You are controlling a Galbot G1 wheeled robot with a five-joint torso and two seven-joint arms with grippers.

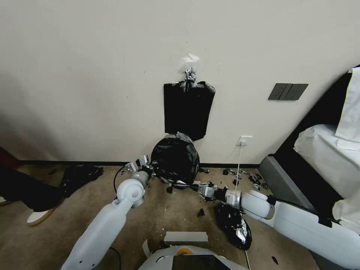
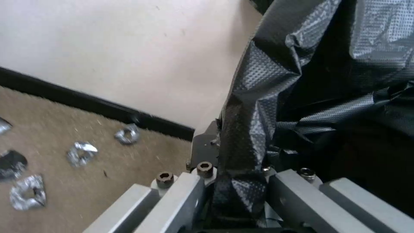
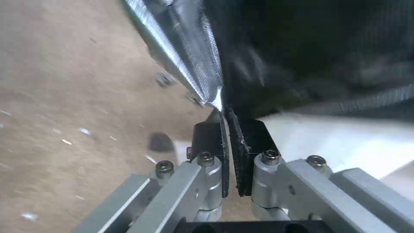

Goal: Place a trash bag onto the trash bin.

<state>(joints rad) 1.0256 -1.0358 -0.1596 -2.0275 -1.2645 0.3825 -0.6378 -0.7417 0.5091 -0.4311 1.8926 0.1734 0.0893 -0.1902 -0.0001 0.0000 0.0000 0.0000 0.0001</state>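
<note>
Glossy white rounded arms (image 1: 105,225), silver wrist cuffs, grey aluminium linkage hands (image 3: 228,155) with hex-head screws and black finger pads (image 3: 209,136)

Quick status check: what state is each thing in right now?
Trash bag: draped over the bin, pinched on both sides.
Trash bin: on the floor by the wall, covered by the bag.
Left gripper: shut on the bag's edge.
Right gripper: shut on the bag's lower edge.
Bundle: hanging on the wall.

Soft even indoor light, glare on trash bag (image 3: 190,61) film, motion-blurred wrist views, bowed head-view edges
</note>
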